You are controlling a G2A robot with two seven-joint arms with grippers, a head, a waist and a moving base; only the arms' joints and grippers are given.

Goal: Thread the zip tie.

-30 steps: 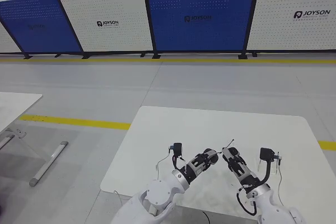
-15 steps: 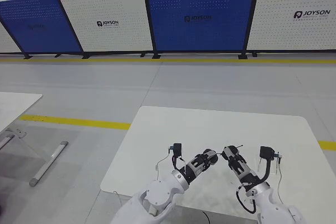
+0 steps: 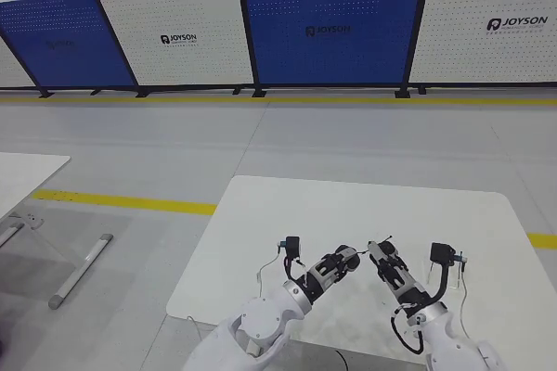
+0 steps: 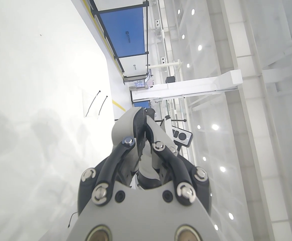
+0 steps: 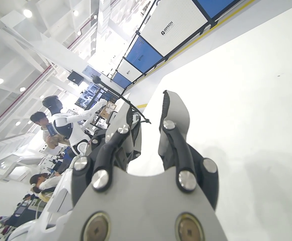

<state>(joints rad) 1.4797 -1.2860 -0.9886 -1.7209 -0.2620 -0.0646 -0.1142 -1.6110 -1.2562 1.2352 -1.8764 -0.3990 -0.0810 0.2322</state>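
Near the bench (image 3: 278, 213) edge, the left gripper (image 4: 142, 113) has its jaws pressed together, and the right gripper (image 5: 148, 103) has its jaws partly open. A thin black zip tie (image 5: 115, 94) slants through the air, one end between the right jaws. Farther off, two spare ties (image 4: 93, 100) lie parallel on the bench.

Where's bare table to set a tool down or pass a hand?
Bare: the table left of the left gripper out to its left edge, and the far-centre strip beyond both grippers. Crowded: near-edge centre, where the right gripper sits close beside the left, and around two loose zip ties lying right of the right gripper.
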